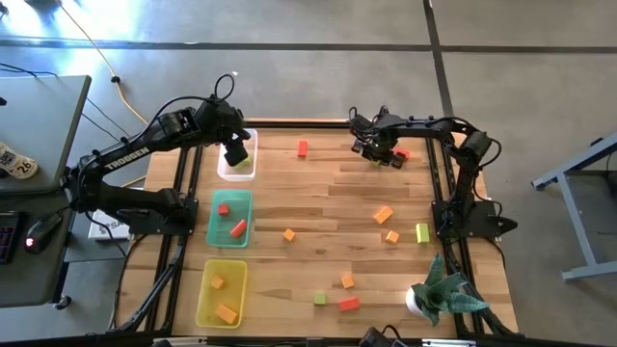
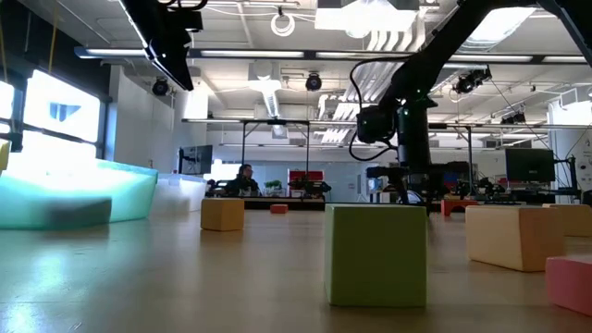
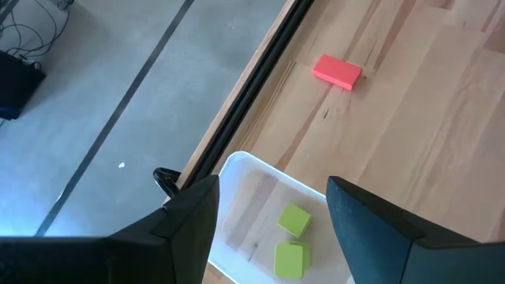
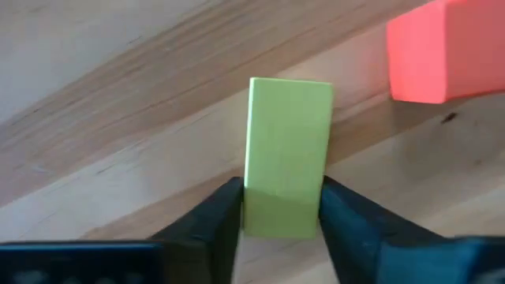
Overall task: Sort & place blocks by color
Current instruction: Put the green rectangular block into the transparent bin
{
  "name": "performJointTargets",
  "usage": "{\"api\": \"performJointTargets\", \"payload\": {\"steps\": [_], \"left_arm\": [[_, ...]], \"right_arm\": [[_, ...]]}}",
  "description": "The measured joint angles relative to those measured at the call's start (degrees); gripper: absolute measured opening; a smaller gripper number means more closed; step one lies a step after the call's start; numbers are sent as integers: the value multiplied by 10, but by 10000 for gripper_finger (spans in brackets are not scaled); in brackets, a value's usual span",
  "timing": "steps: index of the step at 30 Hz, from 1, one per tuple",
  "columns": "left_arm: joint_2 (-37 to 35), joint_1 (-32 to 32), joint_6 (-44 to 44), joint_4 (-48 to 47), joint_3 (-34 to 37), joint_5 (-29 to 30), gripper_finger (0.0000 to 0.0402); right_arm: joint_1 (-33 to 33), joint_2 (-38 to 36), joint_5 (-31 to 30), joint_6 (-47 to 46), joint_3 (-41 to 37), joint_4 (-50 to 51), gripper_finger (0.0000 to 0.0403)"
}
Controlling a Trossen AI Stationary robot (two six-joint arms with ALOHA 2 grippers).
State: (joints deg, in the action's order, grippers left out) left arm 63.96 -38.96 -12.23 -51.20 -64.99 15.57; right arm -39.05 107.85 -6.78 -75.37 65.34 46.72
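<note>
The right gripper [image 4: 280, 207] sits at the table's 1 o'clock edge, fingers pinched on a yellow-green bar [image 4: 289, 154]; only its wrist view shows this grip, with a red block [image 4: 446, 51] just beside. The left gripper [image 3: 272, 209] hovers at 11 o'clock above the clear tray [image 3: 241, 170], fingers spread and empty. Its wrist view reveals 2 yellow-green cubes [image 3: 293, 221] inside, which the arm partly hides from overhead. Other blocks [image 1: 384, 215] lie scattered toward 5 o'clock.
</note>
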Motion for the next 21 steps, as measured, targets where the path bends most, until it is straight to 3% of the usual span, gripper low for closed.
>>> {"api": "performJointTargets", "payload": {"steps": [2,13,17,21], "left_arm": [[0,0,0,0,0,0,223],[0,0,0,0,0,-7,223],[0,0,2,-1,0,-69,223],[0,0,35,-1,0,-174,223]], "right_arm": [[0,0,1,13,0,-9,100],[43,5,51,104,59,-24,98],[82,5,55,133,102,-26,98],[124,5,56,181,153,-25,98]]}}
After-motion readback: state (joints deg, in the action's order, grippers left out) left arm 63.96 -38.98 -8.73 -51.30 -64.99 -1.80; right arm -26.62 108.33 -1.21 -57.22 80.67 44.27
